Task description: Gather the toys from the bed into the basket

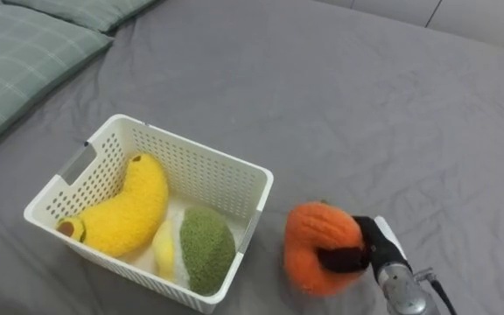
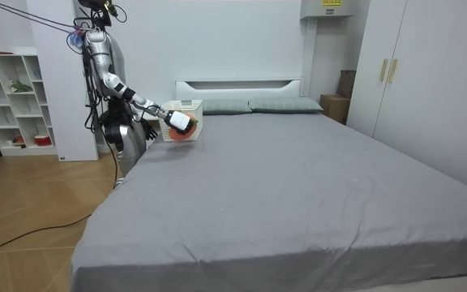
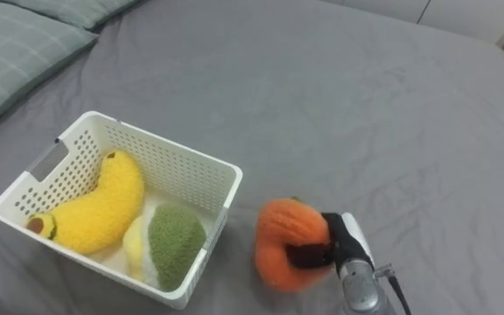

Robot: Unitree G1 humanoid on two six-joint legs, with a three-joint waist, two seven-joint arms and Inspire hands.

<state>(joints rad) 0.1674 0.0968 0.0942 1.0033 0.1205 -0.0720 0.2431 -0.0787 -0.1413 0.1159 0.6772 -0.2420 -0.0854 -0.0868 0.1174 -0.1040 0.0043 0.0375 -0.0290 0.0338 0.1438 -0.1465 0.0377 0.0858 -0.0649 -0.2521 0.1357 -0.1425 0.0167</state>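
An orange plush toy (image 1: 319, 247) hangs just above the grey bed, a little to the right of the white basket (image 1: 220, 160). My right hand (image 1: 367, 249) is shut on it, dark fingers curled round its right side. Inside the basket lie a yellow plush banana (image 1: 129, 208) and a green and yellow plush avocado (image 1: 201, 247). In the right eye view the orange toy (image 3: 289, 241) is in my right hand (image 3: 335, 245), beside the basket (image 3: 191, 162). In the room view I stand at the bed's side near the headboard, right arm reaching out with the orange toy (image 2: 181, 128).
Green checked pillows (image 1: 24, 48) lie at the upper left by the headboard. The grey sheet (image 1: 366, 114) stretches wide to the right and beyond the basket. In the room view a white shelf unit (image 2: 10, 101) stands behind me and wardrobes (image 2: 416, 77) line the far side.
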